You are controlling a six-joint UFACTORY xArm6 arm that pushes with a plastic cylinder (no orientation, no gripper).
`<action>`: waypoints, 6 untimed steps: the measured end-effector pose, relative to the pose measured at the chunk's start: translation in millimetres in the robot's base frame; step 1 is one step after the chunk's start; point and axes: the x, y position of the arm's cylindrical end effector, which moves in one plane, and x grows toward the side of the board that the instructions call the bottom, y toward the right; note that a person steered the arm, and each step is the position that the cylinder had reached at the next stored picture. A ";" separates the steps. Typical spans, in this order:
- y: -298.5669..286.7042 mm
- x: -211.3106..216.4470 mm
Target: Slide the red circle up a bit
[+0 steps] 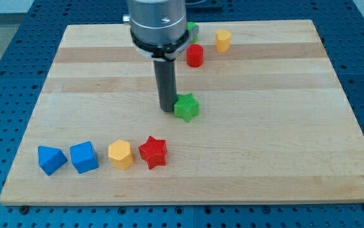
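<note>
The red circle (195,56) is a short red cylinder near the view's top, just right of the arm's body. My tip (168,110) rests on the board below and left of the red circle. It sits right beside the left side of a green star (186,107), touching or nearly touching it. The rod rises straight up from the tip to the grey arm housing.
A yellow block (223,40) stands right of the red circle. A green block (192,28) is partly hidden behind the arm. Near the view's bottom left lie a blue triangle-like block (51,159), a blue cube (84,157), a yellow hexagon (120,154) and a red star (153,152).
</note>
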 end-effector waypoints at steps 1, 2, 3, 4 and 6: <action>15.8 -8.7; 33.3 -17.6; 49.9 -29.4; 63.1 -31.3; 67.8 -17.8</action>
